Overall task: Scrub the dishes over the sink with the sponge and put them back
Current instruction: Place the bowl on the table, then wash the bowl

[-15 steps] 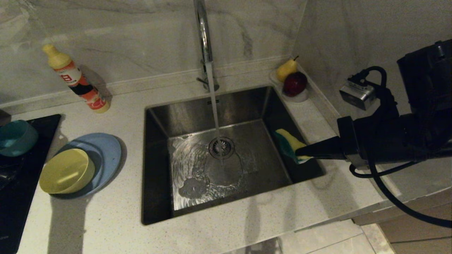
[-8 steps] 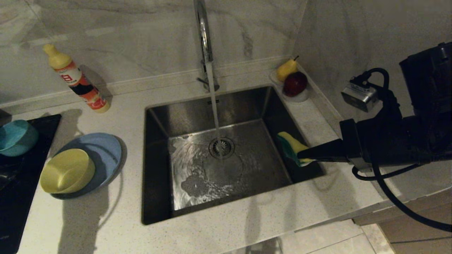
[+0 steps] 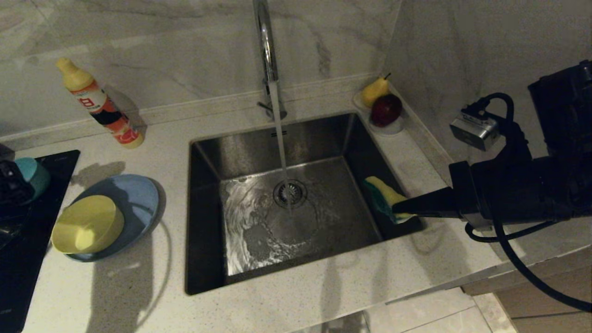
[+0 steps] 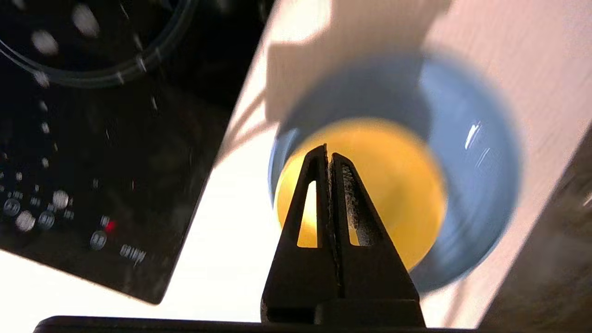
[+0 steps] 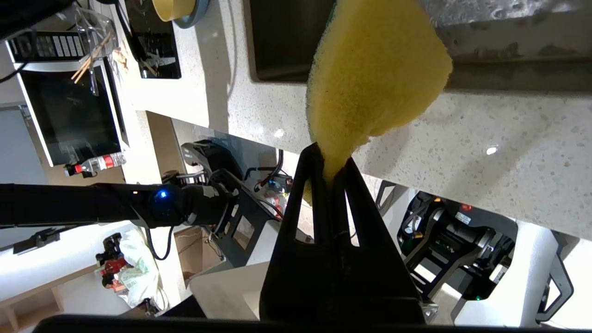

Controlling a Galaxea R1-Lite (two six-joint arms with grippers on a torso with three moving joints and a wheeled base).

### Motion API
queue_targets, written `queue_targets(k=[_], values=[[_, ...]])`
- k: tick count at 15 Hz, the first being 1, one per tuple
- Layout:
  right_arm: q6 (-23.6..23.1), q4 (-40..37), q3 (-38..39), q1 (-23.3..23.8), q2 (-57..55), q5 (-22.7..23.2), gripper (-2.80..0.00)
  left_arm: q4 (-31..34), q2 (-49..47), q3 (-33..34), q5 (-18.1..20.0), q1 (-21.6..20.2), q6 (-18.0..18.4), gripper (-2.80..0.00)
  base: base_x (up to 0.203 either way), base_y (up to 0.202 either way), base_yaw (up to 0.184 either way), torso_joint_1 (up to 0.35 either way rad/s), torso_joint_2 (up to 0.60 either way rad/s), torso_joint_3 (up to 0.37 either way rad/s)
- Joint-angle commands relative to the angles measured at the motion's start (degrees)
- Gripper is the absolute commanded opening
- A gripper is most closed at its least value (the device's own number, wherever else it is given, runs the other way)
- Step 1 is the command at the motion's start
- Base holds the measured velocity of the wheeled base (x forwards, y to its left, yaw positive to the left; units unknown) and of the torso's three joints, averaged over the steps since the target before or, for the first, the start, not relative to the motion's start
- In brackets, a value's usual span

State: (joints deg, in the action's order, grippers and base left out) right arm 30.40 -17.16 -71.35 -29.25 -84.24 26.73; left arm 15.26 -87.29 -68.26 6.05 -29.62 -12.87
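Since a second ago a dark arm has come in at the left edge, partly hiding the teal bowl (image 3: 31,175) on the black cooktop (image 3: 27,259), and the right gripper (image 3: 398,208) has edged slightly rightward. Water runs from the tap (image 3: 267,51) into the sink (image 3: 208,222). On the counter, the light-blue plate (image 3: 138,199) carries the yellow bowl (image 3: 88,224). Above that bowl the left gripper (image 4: 329,155) hangs, jaws pressed together (nothing between them). Over the sink's right side, the right gripper pinches the sponge (image 3: 386,196).
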Motion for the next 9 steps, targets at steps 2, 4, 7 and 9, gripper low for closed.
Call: queue_targets(k=[2,4,7,9], values=[[0.3,-0.2,0.1,0.0,1.1,0.2,-2.80,0.1,-2.5,2.0,-0.1,0.5,0.9,-2.80,0.000,0.000,0.000,0.000,0.00,0.000],[0.4,-0.4,0.3,0.0,2.0,0.2,-2.80,0.4,-3.6,2.1,-0.1,0.4,1.7,0.00,0.000,0.000,0.000,0.000,0.00,0.000],[0.3,-0.4,1.7,0.1,2.8,0.2,-2.80,0.1,-4.6,3.6,0.2,0.5,2.3,0.00,0.000,0.000,0.000,0.000,0.00,0.000],[0.3,0.0,2.8,0.1,3.2,0.2,-2.80,0.2,-5.8,4.4,0.2,1.2,2.5,0.00,0.000,0.000,0.000,0.000,0.00,0.000]])
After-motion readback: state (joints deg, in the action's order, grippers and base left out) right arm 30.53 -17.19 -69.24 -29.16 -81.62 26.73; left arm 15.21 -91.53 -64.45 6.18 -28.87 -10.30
